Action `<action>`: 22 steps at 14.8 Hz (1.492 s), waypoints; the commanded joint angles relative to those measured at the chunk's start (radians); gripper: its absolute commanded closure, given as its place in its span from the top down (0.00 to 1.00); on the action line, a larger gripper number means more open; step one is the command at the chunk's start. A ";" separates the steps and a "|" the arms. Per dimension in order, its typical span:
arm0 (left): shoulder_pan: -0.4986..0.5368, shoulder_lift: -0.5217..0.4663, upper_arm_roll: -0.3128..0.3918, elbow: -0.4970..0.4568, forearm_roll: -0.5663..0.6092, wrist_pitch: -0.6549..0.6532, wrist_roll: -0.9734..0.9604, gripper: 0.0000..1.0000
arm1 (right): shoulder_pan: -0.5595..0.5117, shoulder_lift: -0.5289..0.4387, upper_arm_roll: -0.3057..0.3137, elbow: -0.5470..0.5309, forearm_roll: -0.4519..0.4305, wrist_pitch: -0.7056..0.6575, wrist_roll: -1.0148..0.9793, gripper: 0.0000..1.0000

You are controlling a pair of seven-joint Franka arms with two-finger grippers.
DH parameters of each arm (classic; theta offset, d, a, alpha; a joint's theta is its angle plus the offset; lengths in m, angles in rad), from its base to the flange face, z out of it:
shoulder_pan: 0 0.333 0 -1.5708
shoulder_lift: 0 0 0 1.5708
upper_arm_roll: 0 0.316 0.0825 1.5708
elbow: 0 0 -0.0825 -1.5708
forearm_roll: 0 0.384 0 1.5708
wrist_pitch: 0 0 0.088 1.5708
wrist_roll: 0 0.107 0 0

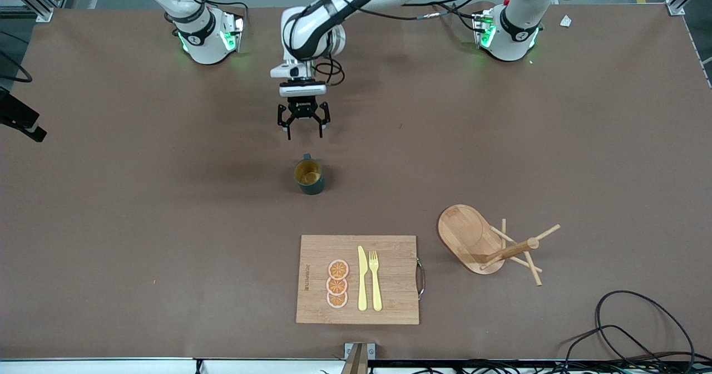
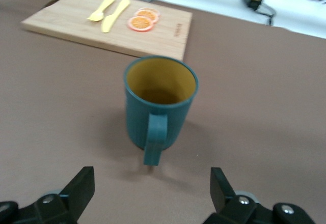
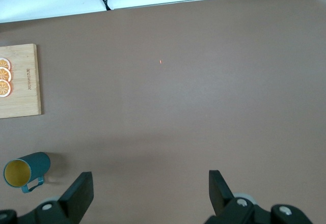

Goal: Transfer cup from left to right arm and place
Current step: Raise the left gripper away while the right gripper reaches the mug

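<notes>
The dark teal cup with an ochre inside stands upright in the middle of the table. Its small handle points toward the robots' bases. My left gripper hangs open and empty over bare table beside the cup, on its handle side. In the left wrist view the cup stands close ahead of the gripper, centred between the spread fingers, and nothing touches it. My right gripper is open and empty, high over bare table. The cup shows small at the edge of its view. The right gripper is at the left edge of the front view.
A wooden cutting board lies nearer the front camera than the cup. On it are three orange slices, a yellow knife and a yellow fork. A wooden peg stand lies tipped over toward the left arm's end. Cables lie by the front edge.
</notes>
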 commanded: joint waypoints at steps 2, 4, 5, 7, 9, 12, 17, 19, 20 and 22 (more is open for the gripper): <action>0.083 -0.198 0.000 -0.029 -0.348 -0.012 0.252 1.00 | -0.008 0.017 0.013 0.009 0.016 -0.002 -0.002 1.00; 0.196 -0.309 0.000 -0.030 -0.541 -0.012 0.391 1.00 | 0.014 0.052 0.016 0.009 0.014 -0.002 0.000 1.00; 0.243 -0.355 0.002 -0.032 -0.618 -0.014 0.456 1.00 | 0.026 0.071 0.016 0.009 0.016 -0.002 0.000 1.00; 0.386 -0.421 -0.004 -0.030 -0.727 -0.034 0.554 1.00 | 0.046 0.142 0.019 0.011 0.017 0.003 -0.005 1.00; 0.512 -0.463 -0.004 -0.030 -0.809 -0.044 0.709 1.00 | 0.064 0.173 0.018 0.002 0.075 0.001 -0.003 1.00; 0.659 -0.502 -0.004 -0.029 -0.855 -0.102 0.957 1.00 | 0.112 0.259 0.016 -0.007 0.114 0.003 0.012 0.98; 0.889 -0.582 -0.007 -0.027 -0.942 -0.268 1.408 1.00 | 0.224 0.390 0.018 -0.001 0.134 0.088 0.320 0.97; 0.989 -0.636 -0.003 -0.030 -1.031 -0.308 1.586 1.00 | 0.277 0.422 0.018 -0.001 0.142 0.128 0.453 0.98; 1.015 -0.666 0.005 -0.035 -1.064 -0.337 1.701 1.00 | 0.319 0.437 0.018 -0.001 0.158 0.154 0.536 0.98; 1.058 -0.711 0.032 -0.035 -1.105 -0.405 1.874 1.00 | 0.386 0.463 0.018 -0.001 0.165 0.211 0.676 0.98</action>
